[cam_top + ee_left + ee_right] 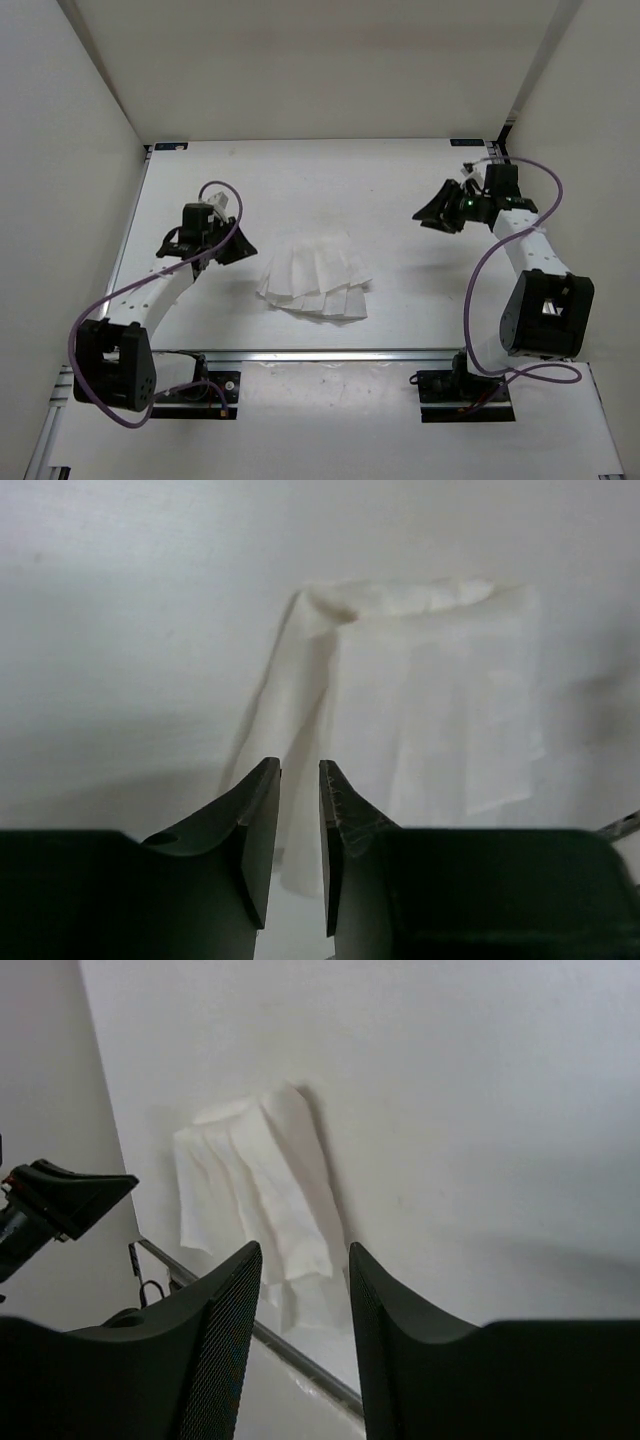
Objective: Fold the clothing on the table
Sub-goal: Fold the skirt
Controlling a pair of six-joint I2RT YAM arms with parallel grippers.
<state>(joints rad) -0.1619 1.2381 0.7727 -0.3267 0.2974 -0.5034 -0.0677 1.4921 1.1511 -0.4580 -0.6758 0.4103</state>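
Lying near the middle of the tabletop, slightly toward its near edge, the clothing [315, 280] forms a compact bundle of overlapping pleats; I cannot tell how many layers sit underneath. My left gripper [240, 248] hovers just beside the bundle's left side, jaws slightly apart with nothing between them. In the left wrist view my fingers [258, 830] cover the garment's nearest edge. My right gripper [428, 214] is well apart from it, toward the far right corner, jaws apart and empty. From above, both jaw gaps are hard to make out. The white table [400, 170] shows on every side of the bundle; a silver rail [330, 353] borders the near edge.
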